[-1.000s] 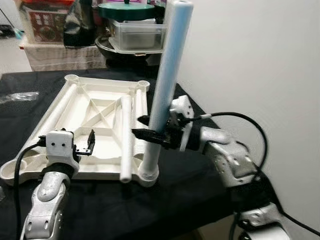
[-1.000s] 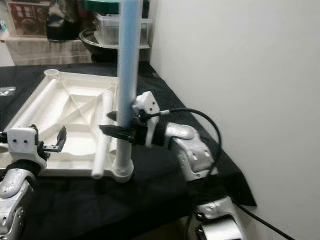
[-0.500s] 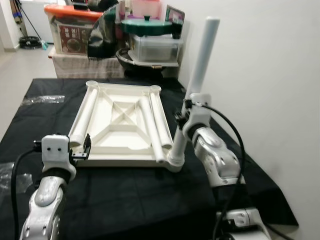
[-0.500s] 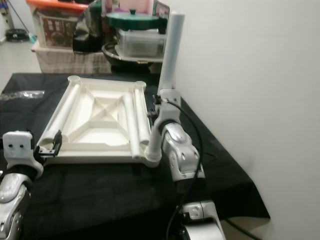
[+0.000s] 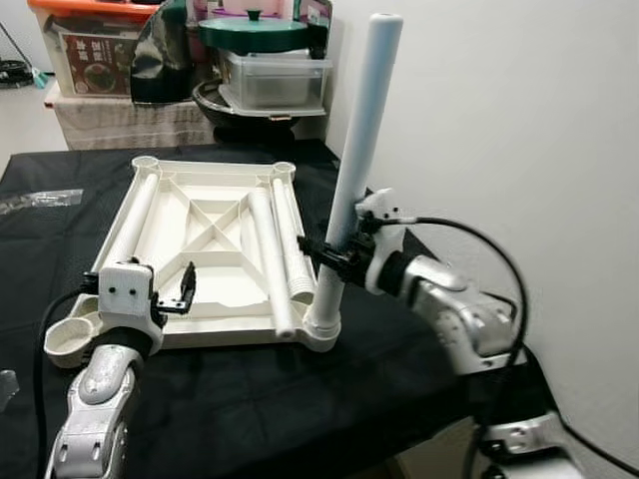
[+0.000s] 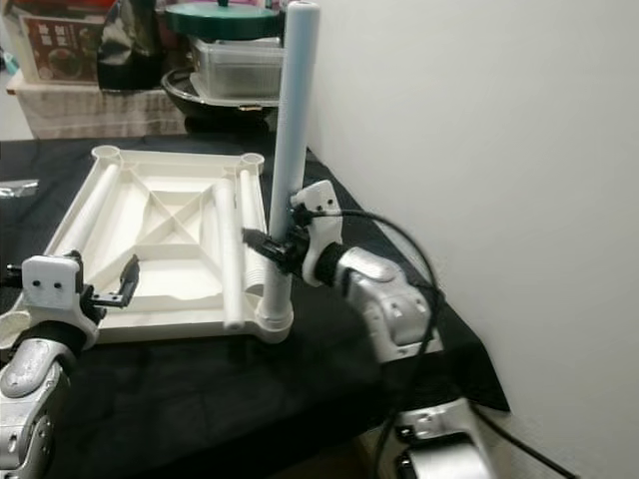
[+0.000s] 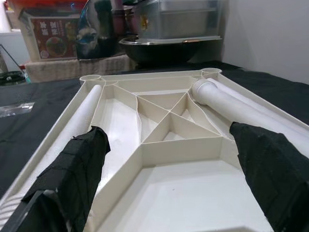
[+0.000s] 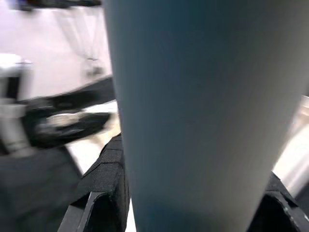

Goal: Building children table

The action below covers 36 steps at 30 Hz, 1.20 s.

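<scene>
Main risk: the standing leg (image 5: 354,170) leans a bit toward 1 o'clock instead of sitting plumb in the corner socket (image 5: 322,329) at the tabletop's (image 5: 205,249) near-right corner. If the right gripper (image 5: 334,257) pushes or twists off-axis, the thread could cross or the leg could pop out and tip toward the wall (image 5: 519,130). That corner also sits near the edge of the black-covered bench (image 5: 250,399), so side load could drag the whole panel that way.

Second risk: three loose legs lie in the upturned panel (two (image 5: 275,249) at 3 o'clock, one (image 5: 130,215) at 9 o'clock); any jolt could roll them.

Right gripper: clamped on the leg's lower third, one finger either side; the wrist view shows the tube (image 8: 203,111) filling the gap between the black pads (image 8: 104,183).

Left gripper (image 5: 175,292): spread wide, holding nothing, hovering at the panel's near-left edge, 7 o'clock from centre. Not bracing the panel, as far as I can judge.
</scene>
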### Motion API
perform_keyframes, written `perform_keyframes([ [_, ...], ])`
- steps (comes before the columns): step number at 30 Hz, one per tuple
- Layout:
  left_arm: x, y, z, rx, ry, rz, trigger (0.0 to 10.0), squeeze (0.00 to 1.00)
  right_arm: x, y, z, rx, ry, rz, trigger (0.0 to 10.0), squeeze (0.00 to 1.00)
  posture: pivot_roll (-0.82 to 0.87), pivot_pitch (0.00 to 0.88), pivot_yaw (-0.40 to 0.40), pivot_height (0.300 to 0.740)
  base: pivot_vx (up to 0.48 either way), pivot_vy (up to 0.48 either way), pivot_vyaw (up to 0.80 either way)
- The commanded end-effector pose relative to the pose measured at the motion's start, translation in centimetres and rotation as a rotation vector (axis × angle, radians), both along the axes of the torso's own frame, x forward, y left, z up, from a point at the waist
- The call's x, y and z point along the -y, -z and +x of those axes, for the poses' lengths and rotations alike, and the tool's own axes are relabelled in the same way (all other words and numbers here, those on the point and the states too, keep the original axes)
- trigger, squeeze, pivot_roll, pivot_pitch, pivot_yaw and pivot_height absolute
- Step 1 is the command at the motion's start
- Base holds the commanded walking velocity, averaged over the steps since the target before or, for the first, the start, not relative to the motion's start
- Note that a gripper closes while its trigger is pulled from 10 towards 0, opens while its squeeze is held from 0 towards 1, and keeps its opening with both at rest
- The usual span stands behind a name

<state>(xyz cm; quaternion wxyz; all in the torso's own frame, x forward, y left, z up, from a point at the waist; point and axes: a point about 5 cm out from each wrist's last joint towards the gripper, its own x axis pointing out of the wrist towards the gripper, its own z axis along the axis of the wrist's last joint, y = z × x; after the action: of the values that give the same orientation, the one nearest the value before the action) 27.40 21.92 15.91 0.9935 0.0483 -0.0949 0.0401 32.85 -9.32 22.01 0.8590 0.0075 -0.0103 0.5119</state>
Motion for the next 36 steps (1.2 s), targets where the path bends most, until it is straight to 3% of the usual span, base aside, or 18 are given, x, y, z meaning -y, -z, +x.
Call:
perform_keyframes([
  [1,0.2,0.5,0.0,-0.012,0.005,0.007,10.0,0.0,-0.9,0.5,-0.3,0.007,-0.113,-0.027,10.0,0.0,0.11,0.0,-0.13,0.74,0.0,0.0,0.0],
  [2,0.2,0.5,0.0,-0.012,0.005,0.007,10.0,0.0,-0.9,0.5,-0.3,0.007,-0.113,-0.027,10.0,0.0,0.11,0.0,-0.13,0.74,0.0,0.0,0.0],
  [3,0.2,0.5,0.0,-0.012,0.006,0.007,10.0,0.0,-1.1,0.9,-0.2,-0.007,-0.129,-0.044,1.9,0.0,0.11,0.0,-0.13,0.74,0.0,0.0,0.0],
  [4,0.2,0.5,0.0,-0.012,0.007,0.007,10.0,0.0,-1.4,1.5,-0.1,-0.03,-0.123,-0.055,0.0,0.0,0.11,0.0,-0.133,0.74,0.0,0.0,0.0],
  [9,0.2,0.4,-0.1,-0.011,0.011,0.008,10.0,0.0,-1.9,2.7,1.0,-0.091,0.006,-0.072,0.0,0.0,0.11,0.0,-0.128,0.74,0.0,0.0,0.0],
  [13,0.2,0.5,0.0,-0.015,0.014,0.001,10.0,0.0,-1.5,4.5,3.0,-0.177,0.34,-0.104,0.0,0.0,0.07,0.0,-0.111,0.74,0.0,0.0,0.0],
  [17,1.1,0.9,0.3,-0.025,0.043,-0.006,10.0,0.0,2.4,8.2,3.1,-0.348,1.019,-0.135,0.0,0.0,0.04,0.0,-0.088,0.74,0.0,0.0,0.0],
  [18,1.2,0.8,0.4,-0.024,0.051,-0.007,10.0,0.0,2.6,8.2,2.1,-0.355,1.049,-0.099,3.2,0.0,0.04,0.0,-0.088,0.74,0.0,0.0,0.0],
  [19,1.3,0.8,0.5,-0.024,0.055,-0.007,10.0,0.0,2.0,7.6,1.4,-0.313,0.977,-0.061,10.0,0.0,0.04,0.0,-0.088,0.74,0.0,0.0,0.0],
  [22,1.1,0.8,0.6,-0.029,0.064,-0.004,10.0,0.0,-0.1,5.6,0.0,-0.175,0.761,-0.028,10.0,0.0,0.01,0.0,-0.068,0.74,0.0,0.0,0.0],
  [23,1.2,0.9,0.7,-0.03,0.069,-0.002,10.0,0.0,-0.1,5.0,-0.2,-0.139,0.724,0.008,10.0,0.35,0.01,0.0,-0.066,0.74,0.0,0.0,0.0],
  [25,1.2,0.9,0.7,-0.031,0.073,-0.001,10.0,0.0,-0.2,4.6,-0.1,-0.116,0.712,0.036,10.0,0.35,0.01,0.0,-0.066,0.74,0.0,0.0,0.0],
  [26,1.3,0.9,0.8,-0.029,0.077,-0.001,10.0,0.0,-0.3,4.2,0.0,-0.091,0.661,0.044,10.0,1.0,0.01,0.0,-0.067,0.74,0.0,0.0,0.0],
  [27,1.5,0.6,1.0,-0.02,0.086,-0.002,10.0,0.0,-0.9,2.6,0.9,-0.064,0.472,0.054,10.0,0.51,0.02,0.0,-0.067,0.74,0.0,0.0,0.0],
  [28,1.5,0.6,1.0,-0.02,0.086,-0.002,10.0,0.0,-0.9,2.6,0.9,-0.064,0.472,0.054,10.0,0.51,0.02,0.0,-0.067,0.74,0.0,0.0,0.0],
  [29,1.5,0.5,1.1,-0.017,0.089,-0.002,10.0,0.0,-1.1,1.6,1.2,-0.05,0.352,0.063,10.0,0.0,0.02,0.0,-0.065,0.74,0.0,0.0,0.0],
  [35,1.4,0.6,1.0,-0.021,0.099,0.01,10.0,0.0,-1.2,1.4,-0.1,0.022,-0.08,-0.005,9.8,0.0,0.04,0.0,-0.067,0.74,0.0,0.0,0.0],
  [36,1.3,0.5,0.9,-0.018,0.098,0.012,10.0,0.0,-1.4,1.9,-0.1,0.016,-0.118,-0.029,0.0,0.0,0.07,0.0,-0.083,0.74,0.0,0.0,0.0],
])
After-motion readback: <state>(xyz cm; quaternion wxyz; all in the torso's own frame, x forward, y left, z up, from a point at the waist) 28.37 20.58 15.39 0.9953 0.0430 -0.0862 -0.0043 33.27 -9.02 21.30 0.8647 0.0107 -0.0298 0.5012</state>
